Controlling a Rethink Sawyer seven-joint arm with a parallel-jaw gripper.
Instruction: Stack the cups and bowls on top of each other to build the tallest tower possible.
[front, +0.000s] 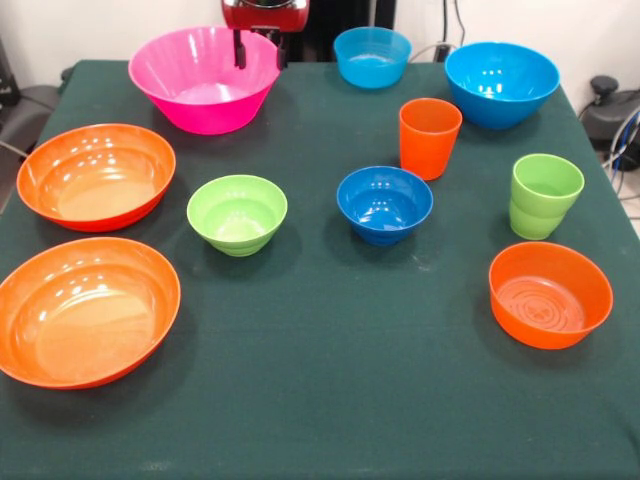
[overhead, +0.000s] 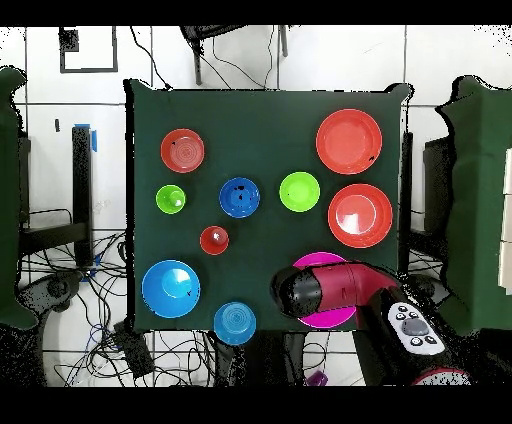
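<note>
The claw (front: 259, 52) hangs open over the big pink bowl (front: 200, 85), holding nothing. The other bowls and both cups stand apart from it, unstacked.

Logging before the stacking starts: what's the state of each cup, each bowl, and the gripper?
Pink bowl: upright, empty, unstacked.
Orange cup: upright, empty.
Green cup: upright, empty.
Other bowls: upright, empty, each standing apart.
Gripper: over the pink bowl, holding nothing; open.
</note>
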